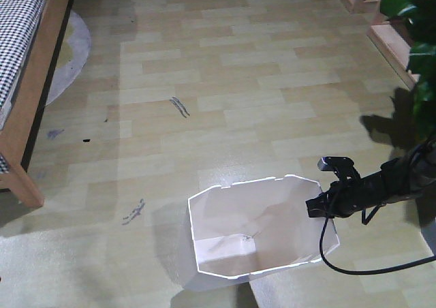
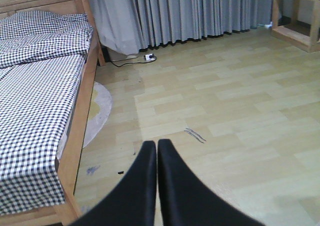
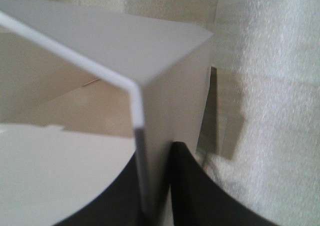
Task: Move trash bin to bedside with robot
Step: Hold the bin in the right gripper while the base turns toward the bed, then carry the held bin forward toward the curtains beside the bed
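The white trash bin [image 1: 255,229] is held up above the wood floor at the front middle, its angular rim lit, cream inside. My right gripper [image 1: 315,206], on a thin black arm with trailing cables, is shut on the bin's right rim. In the right wrist view the rim wall [image 3: 150,111] sits pinched between the two black fingers [image 3: 192,186]. The bed with wooden frame and checked cover [image 1: 20,63] is at the far left, well apart from the bin; it also shows in the left wrist view [image 2: 40,116]. My left gripper [image 2: 158,148] is shut and empty, above the floor.
A round pale rug [image 1: 71,52] lies by the bed. A green plant [image 1: 415,42] and wooden furniture [image 1: 392,35] stand at the right. Grey curtains [image 2: 185,11] and a power strip [image 2: 149,57] are at the far wall. Scuff marks [image 1: 180,107] dot the floor.
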